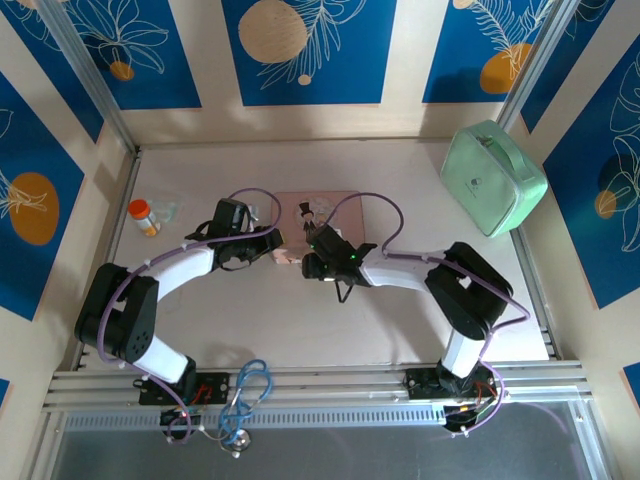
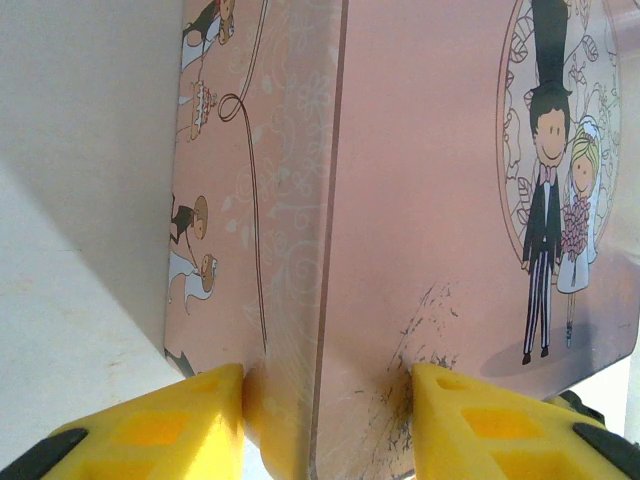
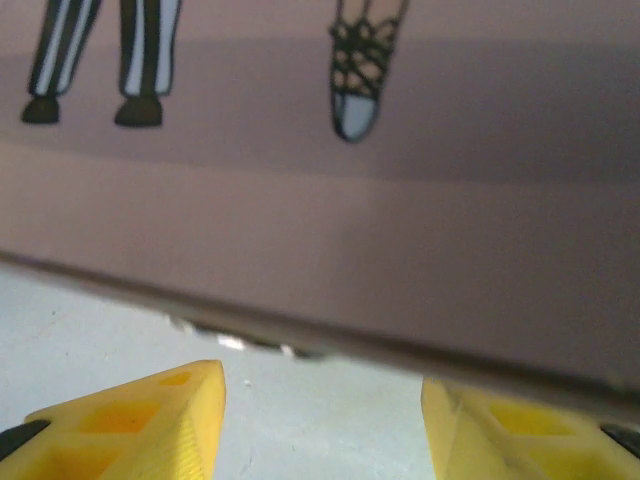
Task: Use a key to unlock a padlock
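Unlocking looks barely begun. The left jaws clamp the pink box at its near-left corner. The right jaws stand apart at its near edge, above the worktop. I cannot tell where the padlock lies; it may be the silvery glint under that edge.

Left arm: reached from its base at 7 o'clock toward centre, its tool clamped across a corner of the pink box, one yellow finger pressed to each face. Right arm: folded in from 5 o'clock, its tool held low with jaws parted.
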